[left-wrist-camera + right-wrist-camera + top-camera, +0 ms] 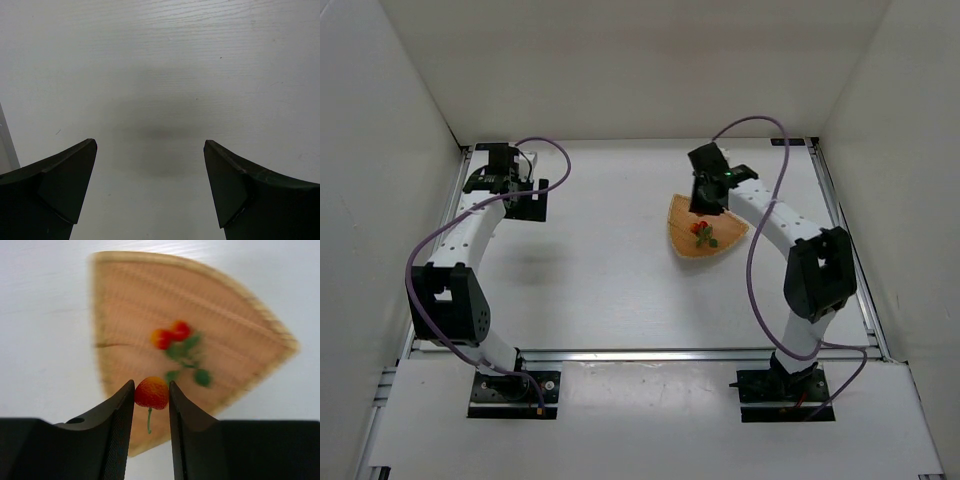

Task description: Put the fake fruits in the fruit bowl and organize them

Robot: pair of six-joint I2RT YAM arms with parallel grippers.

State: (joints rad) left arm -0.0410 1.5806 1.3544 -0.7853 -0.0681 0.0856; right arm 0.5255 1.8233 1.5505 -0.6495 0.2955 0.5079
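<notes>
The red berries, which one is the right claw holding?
The single stemmed berry, pinched in the right claw; the leafy pair lies loose in the basket.

top external: high behind the arm bases, looking down on the whole table [610, 290] | left wrist: close above bare table, far left, facing down | right wrist: close over fruit bowl [140, 295], far right, facing down | shared: top external and right wrist both show fruit bowl [678, 222]

You are looking into a robotics lab cell: white panels [620, 60] are boxing in a white table [610, 290], aluminium rails [650, 354] are edging it, and the left arm [470, 235] and right arm [785, 225] are sitting on bolted base plates [515, 393].
</notes>
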